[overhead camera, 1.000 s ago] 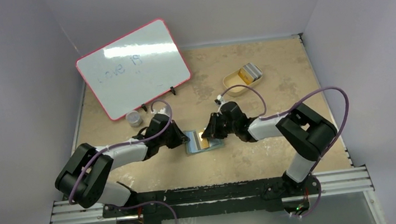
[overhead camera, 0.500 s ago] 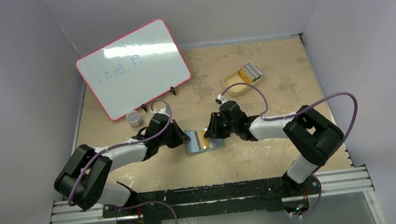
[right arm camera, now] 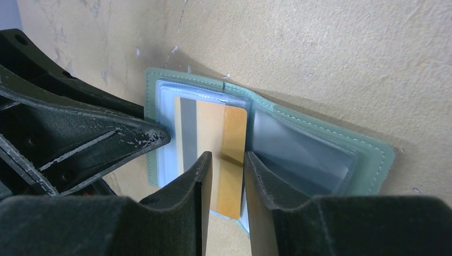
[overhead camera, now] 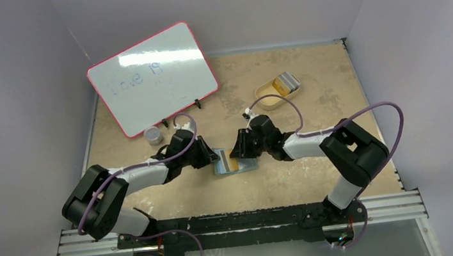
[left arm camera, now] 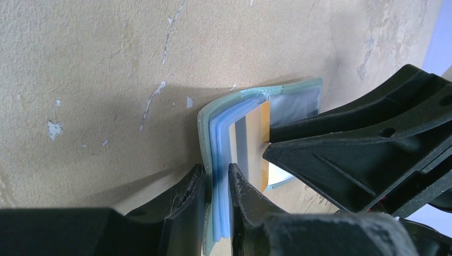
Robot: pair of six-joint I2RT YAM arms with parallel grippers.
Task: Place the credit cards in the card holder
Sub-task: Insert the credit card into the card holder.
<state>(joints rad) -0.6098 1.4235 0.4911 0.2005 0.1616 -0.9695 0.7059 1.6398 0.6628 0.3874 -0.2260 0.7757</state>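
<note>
The grey-green card holder (overhead camera: 246,166) lies open on the table between my two grippers. My left gripper (overhead camera: 210,157) is slightly open around its light blue pocket pages (left arm camera: 219,133), its jaws straddling the stack at the left edge (left arm camera: 217,170). A gold card (right arm camera: 234,128) with a grey stripe lies partly inside a left-hand pocket and also shows in the left wrist view (left arm camera: 264,114). My right gripper (right arm camera: 228,156) sits over the card's near end, jaws a narrow gap apart, a fingertip against the card. The holder's green rim (right arm camera: 368,160) and clear right-hand pocket lie flat.
A tan rounded tray (overhead camera: 269,91) at the back right holds more cards (overhead camera: 286,83). A pink-framed whiteboard (overhead camera: 151,78) stands at the back left, with a small metal cup (overhead camera: 154,135) in front of it.
My right arm has shifted slightly, its gripper rising a little. The left gripper has opened slightly around the blue pages. The gold card stays at the pocket.
</note>
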